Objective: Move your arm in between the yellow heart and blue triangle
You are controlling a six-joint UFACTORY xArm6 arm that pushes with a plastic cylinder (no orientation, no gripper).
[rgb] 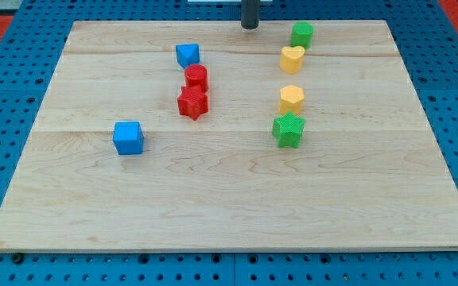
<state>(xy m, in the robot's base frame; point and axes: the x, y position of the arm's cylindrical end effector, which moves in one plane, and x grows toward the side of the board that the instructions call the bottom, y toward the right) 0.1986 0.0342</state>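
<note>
Currently my tip (pixel 250 26) sitting at surface (pixel 213 199) top edge, touching nothing. Yellow heart (pixel 292 58) lying toward view's lower right of tip, blue triangle (pixel 187 55) toward lower left. Gap between them lying just below tip; short move toward view's bottom needed. No jaws on end effector: bare rod.

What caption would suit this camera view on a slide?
My tip rests at the board's top edge, above the gap between the blue triangle and yellow heart.

my tip (pixel 250 26) sits above the gap between triangle (pixel 187 55) and heart (pixel 292 58).
</note>
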